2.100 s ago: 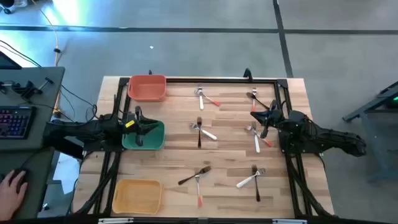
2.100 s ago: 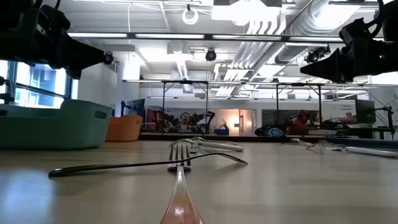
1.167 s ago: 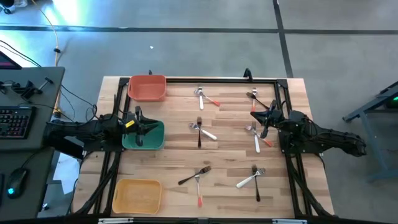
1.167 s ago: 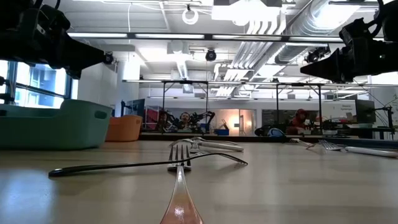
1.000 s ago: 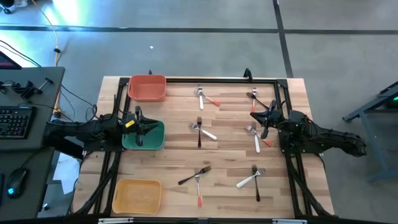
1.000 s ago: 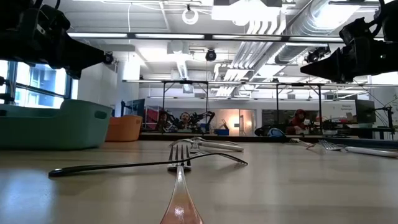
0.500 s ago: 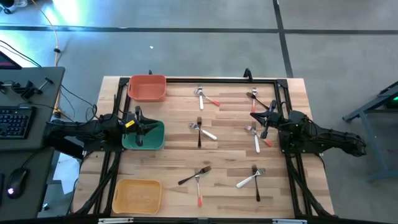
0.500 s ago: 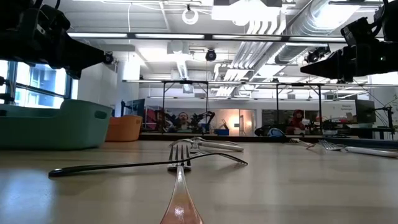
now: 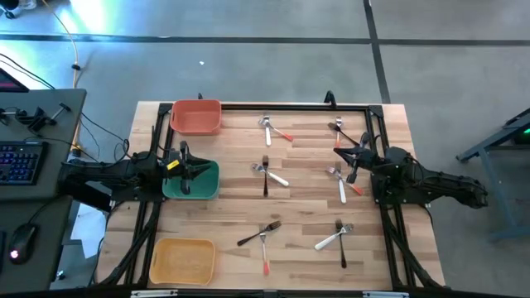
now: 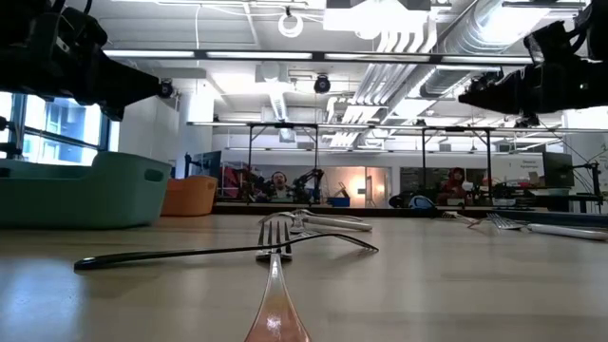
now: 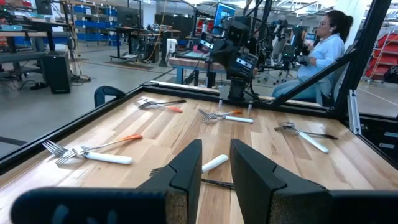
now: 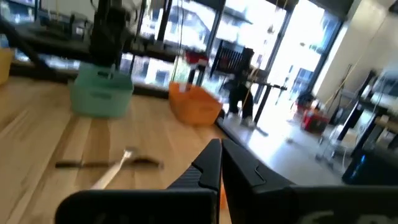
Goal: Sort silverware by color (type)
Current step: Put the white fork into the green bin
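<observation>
The silverware [image 9: 265,165] lies scattered over the middle and right of the worktop [image 9: 232,207]. The left pincer [image 9: 184,154], slightly apart and empty, hangs over the green bin [image 9: 205,186] at left. The right pincer [image 9: 352,156], together, hovers just beside a fork pair [image 9: 339,178].

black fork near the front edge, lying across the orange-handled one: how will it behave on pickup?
The black fork looks thin and propped up off the table, so probably stiff, light, easier to get fingers under. It rests across the orange-handled fork, so lifting may nudge that one. Unlikely to roll.
</observation>
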